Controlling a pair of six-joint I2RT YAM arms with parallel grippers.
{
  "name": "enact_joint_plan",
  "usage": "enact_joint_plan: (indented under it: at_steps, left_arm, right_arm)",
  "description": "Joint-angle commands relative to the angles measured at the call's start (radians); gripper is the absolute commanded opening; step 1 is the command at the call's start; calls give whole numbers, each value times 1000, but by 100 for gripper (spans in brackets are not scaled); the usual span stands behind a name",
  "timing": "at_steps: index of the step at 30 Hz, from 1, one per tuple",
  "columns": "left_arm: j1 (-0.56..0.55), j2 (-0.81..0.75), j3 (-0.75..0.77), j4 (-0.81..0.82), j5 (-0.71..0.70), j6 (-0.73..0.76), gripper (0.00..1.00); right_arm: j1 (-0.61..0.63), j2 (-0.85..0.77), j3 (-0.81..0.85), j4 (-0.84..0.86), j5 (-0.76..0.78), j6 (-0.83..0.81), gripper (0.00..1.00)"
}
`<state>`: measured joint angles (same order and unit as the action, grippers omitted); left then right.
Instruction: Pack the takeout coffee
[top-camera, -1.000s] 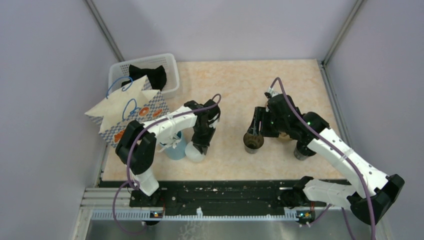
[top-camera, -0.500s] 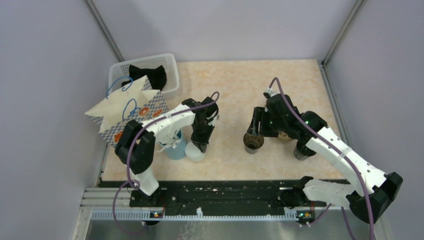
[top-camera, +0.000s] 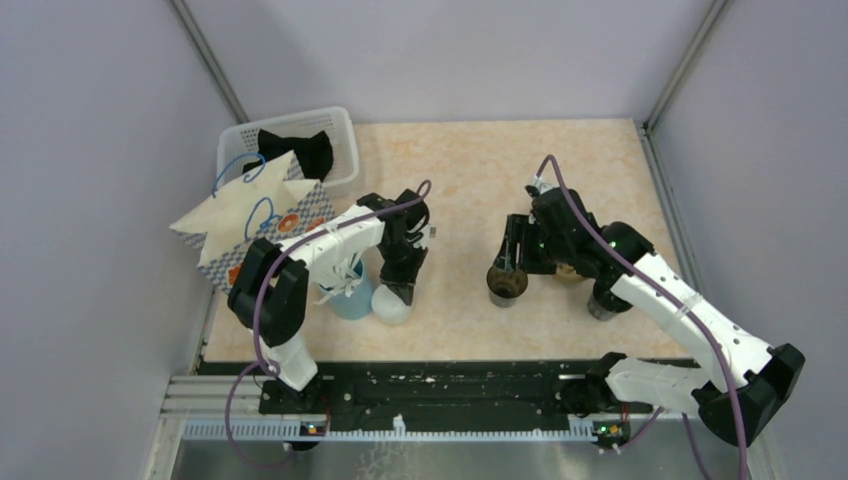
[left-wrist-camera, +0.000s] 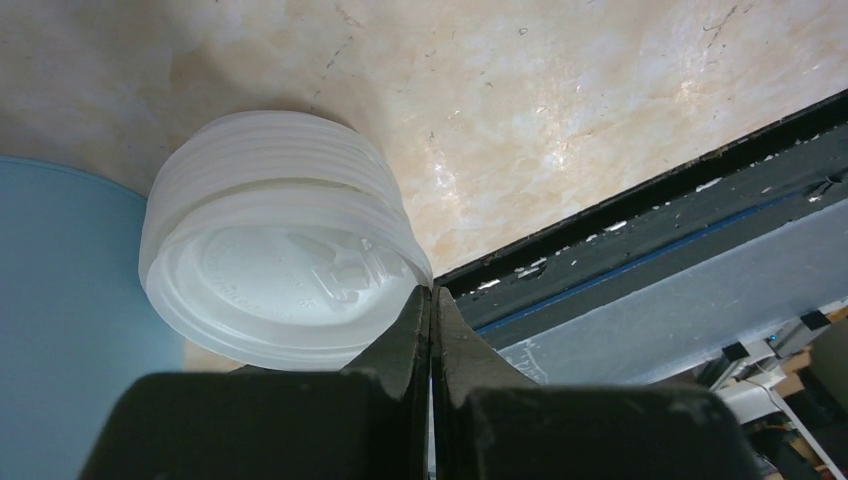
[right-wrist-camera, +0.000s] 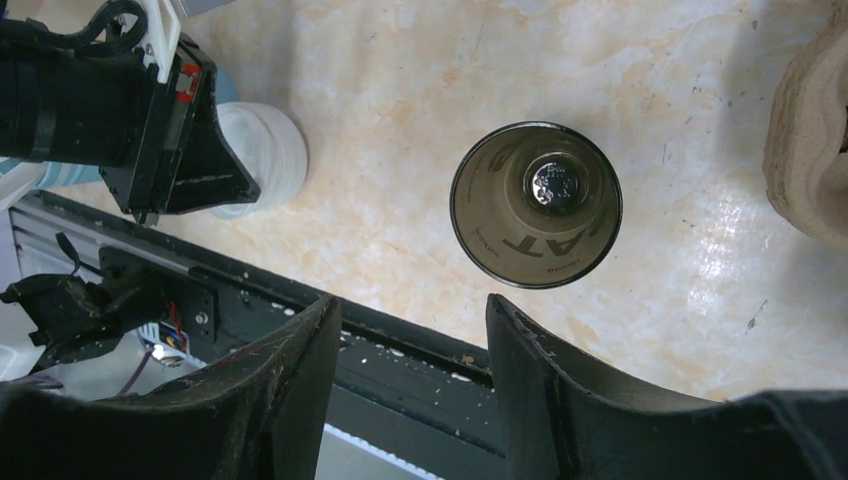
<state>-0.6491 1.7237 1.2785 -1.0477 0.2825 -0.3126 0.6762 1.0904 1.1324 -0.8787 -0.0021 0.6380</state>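
At far left, a white slotted plastic basket (top-camera: 340, 130) stands behind a patterned paper bag (top-camera: 245, 225) with blue cord handles. A light blue cup (top-camera: 345, 302) sits just beside a ribbed stack of translucent white lids (left-wrist-camera: 280, 270). The left fingers (left-wrist-camera: 390, 370) are pressed together, empty, tips at the stack's rim. The right fingers (right-wrist-camera: 290, 390) spread wide over a lidless dark plastic cup (right-wrist-camera: 535, 205), with a brown pulp tray (right-wrist-camera: 810, 140) beside it. The dark lidded takeout coffee (top-camera: 602, 305) stands on the mottled beige counter (top-camera: 470, 170) at right, partly hidden by the right arm.
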Motion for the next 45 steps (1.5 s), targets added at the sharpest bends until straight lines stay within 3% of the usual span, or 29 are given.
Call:
enact_joint_plan:
  at_steps: [1, 26, 45]
  left_arm:
    - [37, -32, -20, 4, 83, 26, 0]
    - [91, -48, -75, 28, 145, 55, 13]
    - [96, -73, -19, -47, 137, 68, 0]
  right_arm:
    - [-7, 14, 26, 29, -22, -12, 56]
    - [-6, 8, 26, 28, -26, -9, 55]
    - [-6, 11, 28, 33, -33, -7, 55]
